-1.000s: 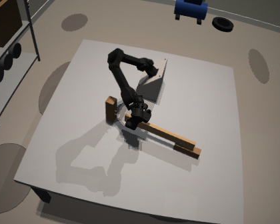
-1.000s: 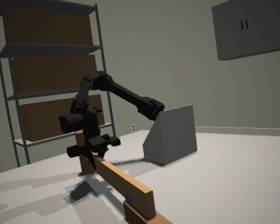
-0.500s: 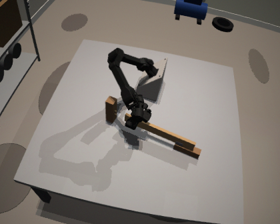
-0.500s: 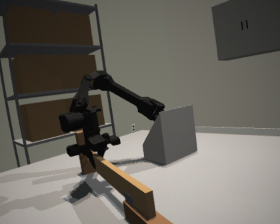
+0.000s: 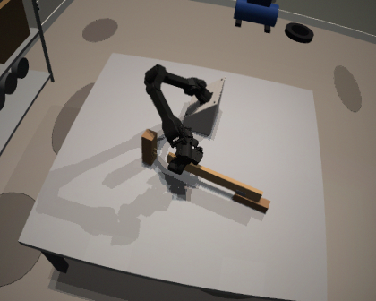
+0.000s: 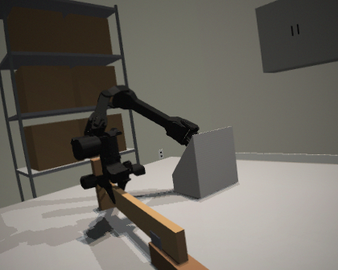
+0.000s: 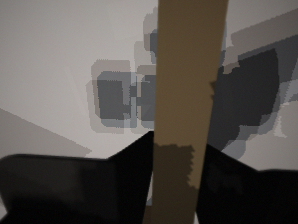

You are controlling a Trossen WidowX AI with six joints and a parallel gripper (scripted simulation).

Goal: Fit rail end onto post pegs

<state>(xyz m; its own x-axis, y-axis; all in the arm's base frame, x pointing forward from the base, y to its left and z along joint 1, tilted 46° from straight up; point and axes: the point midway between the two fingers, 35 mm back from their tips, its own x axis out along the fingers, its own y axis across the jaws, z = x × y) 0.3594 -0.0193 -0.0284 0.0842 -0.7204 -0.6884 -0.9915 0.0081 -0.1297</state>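
The long wooden rail (image 5: 220, 177) (image 6: 147, 216) (image 7: 190, 75) is held near its post-side end, raised above the table, with its shadow apart from it. Its far end sits in the dark bracket (image 6: 155, 239) on the low footboard block (image 5: 252, 204) (image 6: 162, 257). It looks roughly level. The short post (image 5: 148, 150) (image 6: 104, 201) stands upright beyond the rail's near end, with a visible gap between them in the top view. My gripper (image 6: 118, 192) (image 7: 168, 137) is shut on the rail, one finger on each side. The pegs are too small to make out clearly, and the rail's end holes are hidden.
The grey wedge-shaped block (image 5: 201, 120) (image 6: 216, 161) stands behind the rail, with the arm's base at its sloped face. The white table (image 5: 99, 251) (image 6: 270, 209) carries everything. A shelf rack (image 6: 61, 58) stands off the table.
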